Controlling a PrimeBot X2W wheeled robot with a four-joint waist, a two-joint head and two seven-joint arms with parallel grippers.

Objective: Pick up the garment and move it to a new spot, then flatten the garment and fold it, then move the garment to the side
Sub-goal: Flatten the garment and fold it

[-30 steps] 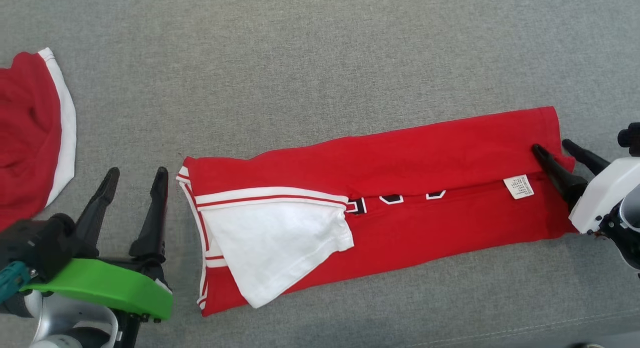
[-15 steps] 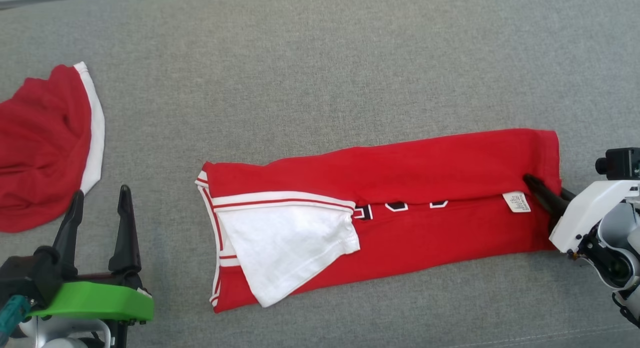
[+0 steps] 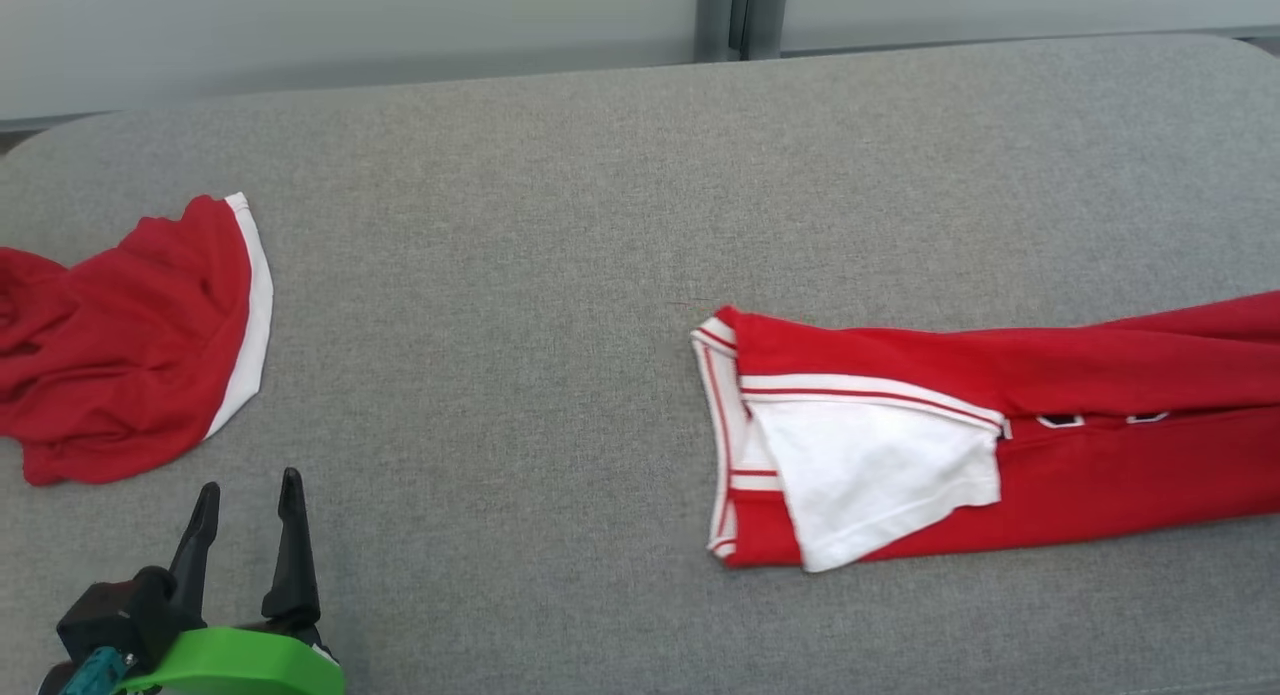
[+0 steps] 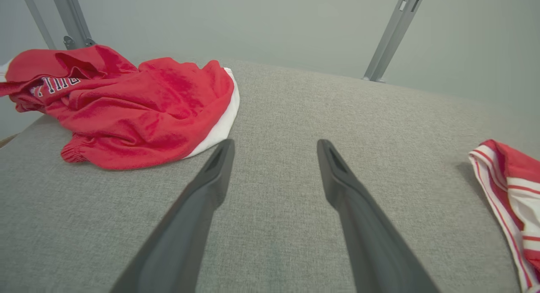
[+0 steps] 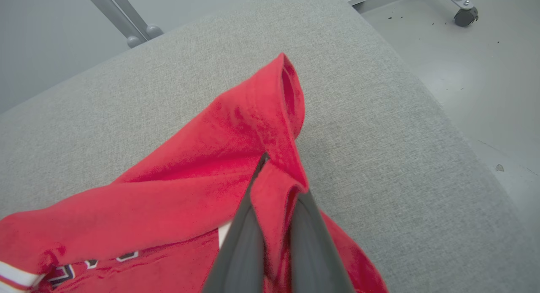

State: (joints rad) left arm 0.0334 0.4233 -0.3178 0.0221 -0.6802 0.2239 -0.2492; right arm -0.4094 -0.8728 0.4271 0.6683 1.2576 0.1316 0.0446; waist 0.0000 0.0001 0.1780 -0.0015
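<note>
The garment (image 3: 1100, 475), a red shirt folded into a long strip with a white sleeve (image 3: 880, 475) on top, lies on the grey cushion (image 3: 560, 225) at the right of the head view. The right gripper (image 5: 282, 177) is clamped on its red hem, which bunches up between the fingers. The left gripper (image 3: 250, 483) hovers empty, fingers apart, near a second red heap (image 3: 130, 355).

The garment (image 3: 1100, 475) runs off the head view's right edge.

grey padded bench (image 3: 560, 225) carries a folded red garment (image 3: 1100, 355) and crumpled red cloth (image 3: 120, 355)
</note>
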